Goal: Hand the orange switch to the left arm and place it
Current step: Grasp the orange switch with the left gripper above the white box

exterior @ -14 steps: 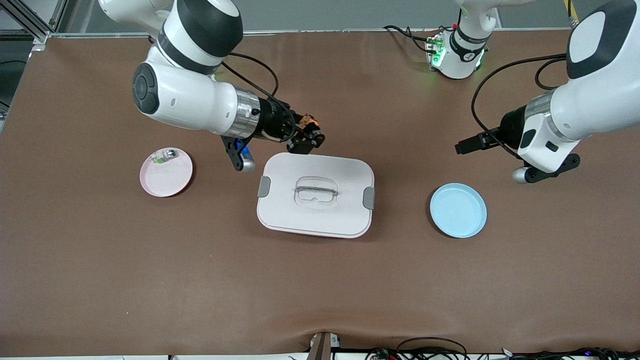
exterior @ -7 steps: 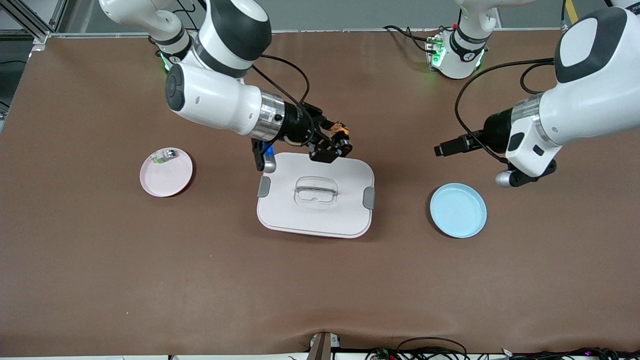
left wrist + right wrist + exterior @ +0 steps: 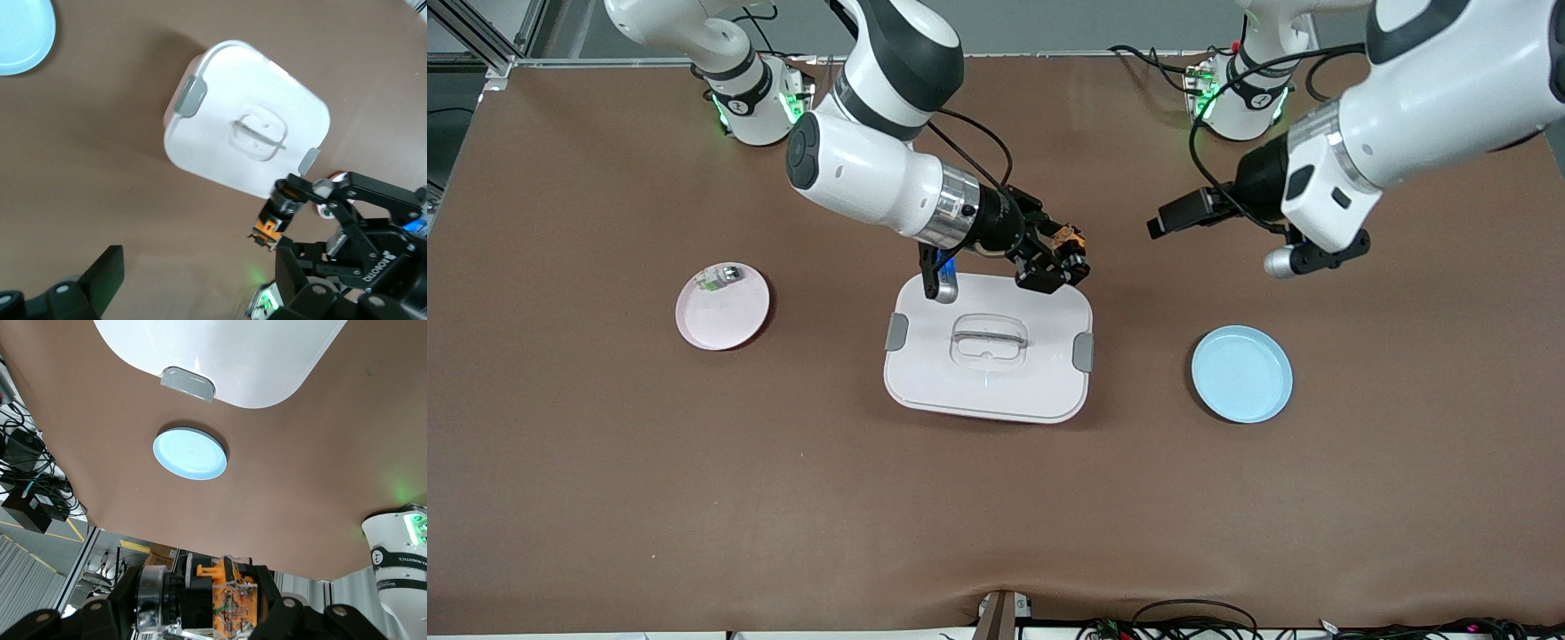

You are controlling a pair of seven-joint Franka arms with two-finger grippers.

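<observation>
Right gripper jaws clamped on orange switch, over the box edge nearest the bases. Left gripper, jaws apart, hangs over bare worktop toward its own end, facing the switch.

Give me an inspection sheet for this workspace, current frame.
Surface: brown table, wrinkle at the near edge.
Job's things: switch held above the box rim; box shut.
Clutter: pink plate with a small green part; blue plate.
Grippers: right pincer shut on switch; left pincer open, over table between box and blue plate.
Cables: black leads on both wrists, more along the near edge.
Surroundings: lab floor with yellow marking, metal framing, boxes.
</observation>
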